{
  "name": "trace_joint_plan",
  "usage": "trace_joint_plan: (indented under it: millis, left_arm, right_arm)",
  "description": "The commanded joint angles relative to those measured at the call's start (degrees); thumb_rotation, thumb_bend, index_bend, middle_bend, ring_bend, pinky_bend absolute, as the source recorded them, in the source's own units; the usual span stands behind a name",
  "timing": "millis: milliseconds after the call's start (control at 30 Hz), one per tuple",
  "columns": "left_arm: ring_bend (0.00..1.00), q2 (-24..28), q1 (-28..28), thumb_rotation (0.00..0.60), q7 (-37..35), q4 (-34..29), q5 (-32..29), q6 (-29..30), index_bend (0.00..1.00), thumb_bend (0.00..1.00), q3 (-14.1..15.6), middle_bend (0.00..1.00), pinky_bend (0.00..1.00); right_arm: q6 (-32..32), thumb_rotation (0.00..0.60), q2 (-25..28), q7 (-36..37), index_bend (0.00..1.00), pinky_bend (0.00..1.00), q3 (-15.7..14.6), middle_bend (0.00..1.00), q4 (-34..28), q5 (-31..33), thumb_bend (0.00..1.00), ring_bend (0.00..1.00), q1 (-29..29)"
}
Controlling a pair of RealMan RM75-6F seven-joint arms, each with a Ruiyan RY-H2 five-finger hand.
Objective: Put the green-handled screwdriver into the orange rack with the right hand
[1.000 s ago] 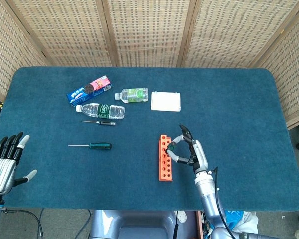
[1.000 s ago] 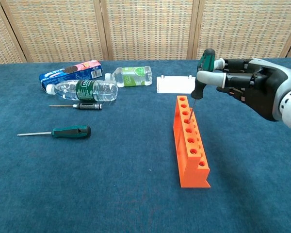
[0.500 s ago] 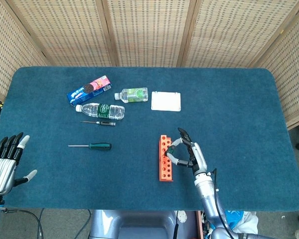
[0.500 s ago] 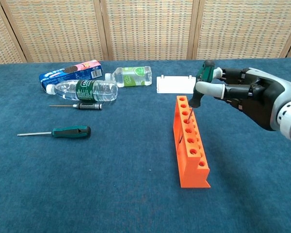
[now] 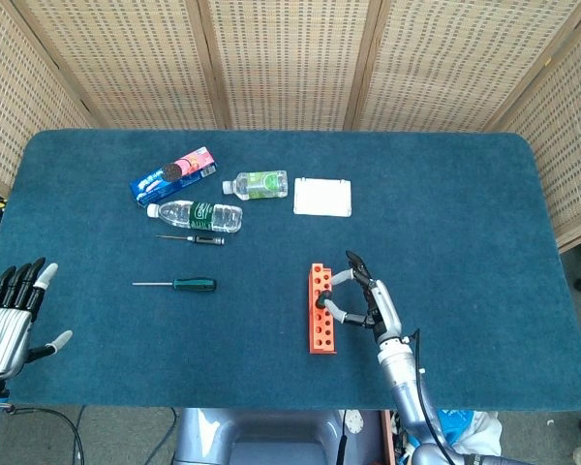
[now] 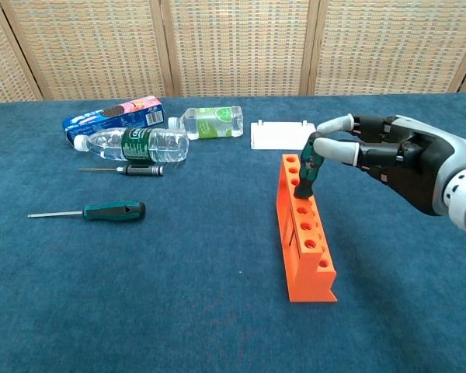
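A green-and-black-handled screwdriver stands upright in a hole near the middle of the orange rack, its shaft down inside. In the head view its dark handle sits on the rack. My right hand hovers just right of the handle. Its fingers are parted and one fingertip lies at the handle's top. In the head view the right hand flanks the handle. My left hand is open, off the table's near left corner.
A second green-handled screwdriver lies on the blue cloth at left, and a small black one lies beyond it. Behind them are a water bottle, a biscuit pack, a small green-labelled bottle and a white box.
The screwdriver has dropped from the right hand's pinch down into the rack hole. The hand itself has barely sunk, and its fingers have loosened. The left hand has not moved.
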Motion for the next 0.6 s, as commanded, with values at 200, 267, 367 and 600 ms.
trace_joint_plan:
  millis: [200,267,367,600]
  left_arm:
    - [0.00,0.1,0.1,0.600,-0.1,-0.1,0.1,0.3,0.00,0.00,0.0,0.00,0.00]
    - [0.00,0.1,0.1,0.600,-0.1,-0.1,0.1,0.3,0.00,0.00,0.0,0.00,0.00]
    - [0.00,0.1,0.1,0.600,-0.1,-0.1,0.1,0.3,0.00,0.00,0.0,0.00,0.00]
    - [0.00,0.1,0.1,0.600,-0.1,-0.1,0.1,0.4,0.00,0.00,-0.1,0.00,0.00]
  right_arm:
    - [-0.3,0.600,0.1,0.2,0.41,0.00,-0.2,0.01,0.1,-0.4,0.24,0.00,-0.2]
    - [-0.4,0.600,0.3,0.5,0.41,0.00,-0.1,0.01,0.0,-0.6,0.24,0.00,-0.3]
    - [-0.4,0.600,0.7,0.8,0.41,0.00,0.2,0.01,-0.1,-1.0,0.24,0.00,-0.3]
    - [0.1,0.600,3.5,1.0,0.41,0.00,0.9,0.01,-1.4,-2.7,0.24,0.00,-1.0]
